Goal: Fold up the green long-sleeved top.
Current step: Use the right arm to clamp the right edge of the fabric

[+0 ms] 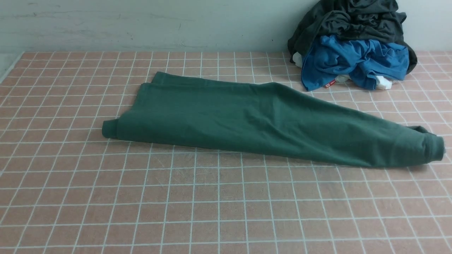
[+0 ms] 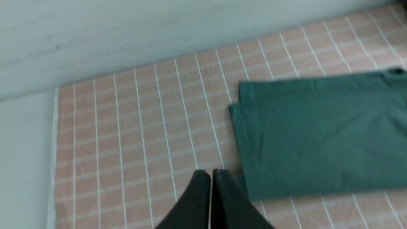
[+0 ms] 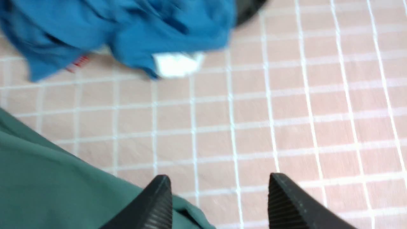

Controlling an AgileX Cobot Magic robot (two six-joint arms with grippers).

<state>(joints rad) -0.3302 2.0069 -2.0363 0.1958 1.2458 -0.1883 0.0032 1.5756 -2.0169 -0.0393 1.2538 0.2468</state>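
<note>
The green long-sleeved top (image 1: 254, 121) lies folded lengthwise into a long band across the tiled table, its narrower end at the right. Neither arm shows in the front view. In the left wrist view my left gripper (image 2: 211, 173) is shut with nothing between its fingers, hovering beside the corner of the top (image 2: 318, 133). In the right wrist view my right gripper (image 3: 219, 183) stands open above bare tiles. One of its fingers (image 3: 155, 203) is over the edge of the top (image 3: 57, 178), and nothing is held.
A heap of clothes sits at the back right against the wall: a dark grey-black garment (image 1: 349, 21) on top of a bright blue garment (image 1: 353, 61), the blue one (image 3: 120, 28) also close ahead of my right gripper. The table's left edge (image 2: 52, 159) meets a pale surface.
</note>
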